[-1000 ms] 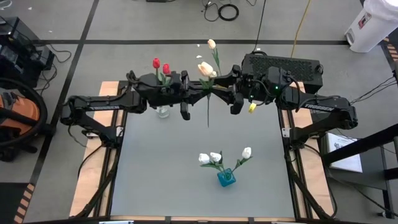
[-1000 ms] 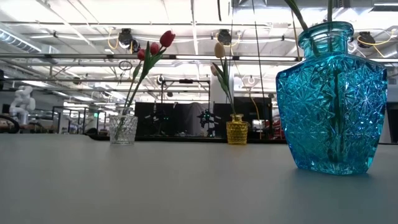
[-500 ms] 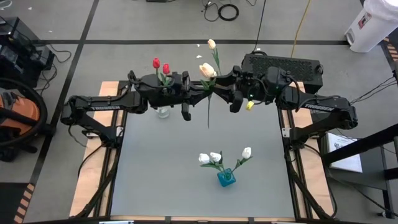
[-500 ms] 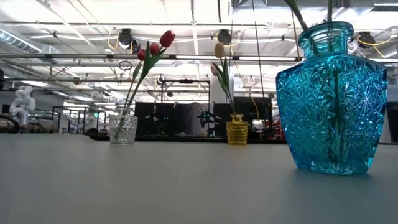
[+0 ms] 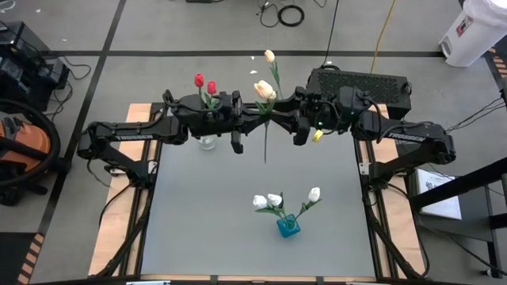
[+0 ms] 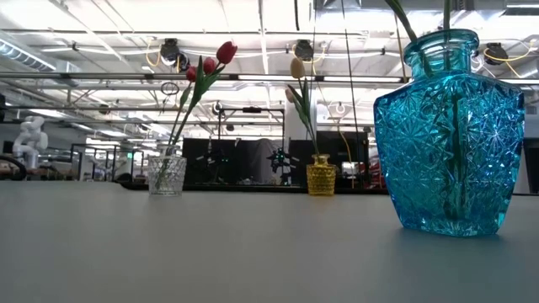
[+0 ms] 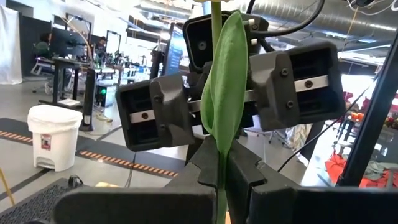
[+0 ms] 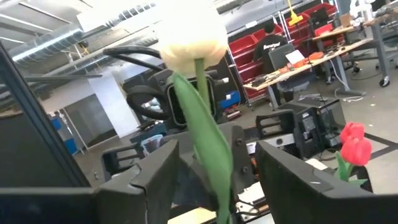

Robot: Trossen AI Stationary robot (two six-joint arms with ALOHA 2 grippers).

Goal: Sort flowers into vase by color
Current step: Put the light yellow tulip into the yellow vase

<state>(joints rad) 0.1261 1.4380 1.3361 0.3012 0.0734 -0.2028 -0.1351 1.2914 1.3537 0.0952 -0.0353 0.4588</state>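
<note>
A cream tulip (image 5: 263, 89) stands upright in the air above the table's far middle, its stem end (image 5: 265, 157) hanging free. My left gripper (image 5: 260, 115) is shut on its stem. My right gripper (image 5: 276, 117) faces it from the table's right, open, with one finger (image 8: 155, 180) on each side of the leaf (image 8: 205, 143) and a gap to both. A clear vase (image 5: 207, 142) holds red tulips (image 5: 204, 82). A yellow vase (image 5: 321, 136) holds a cream-yellow tulip (image 5: 270, 56). A blue vase (image 5: 287, 226) holds three white tulips (image 5: 273, 200). My left gripper pinches the tulip's stem (image 7: 221, 163) between its two fingers, just below the leaf's base. The fingers come level from the table's left and lie across the stem. The flower stands upright, lifted clear of the table, with its head above the fingers and its stem hanging below.
A black box (image 5: 358, 81) sits behind the right arm at the table's far edge. In the low view the blue vase (image 6: 449, 135) stands close by, with the clear vase (image 6: 167, 175) and yellow vase (image 6: 321, 175) far back. The grey tabletop (image 5: 214, 206) lies bare at the near left.
My right gripper has rolled a little about the line along which it points, staying around the tulip's leaf. The tulip and my left gripper have kept still.
</note>
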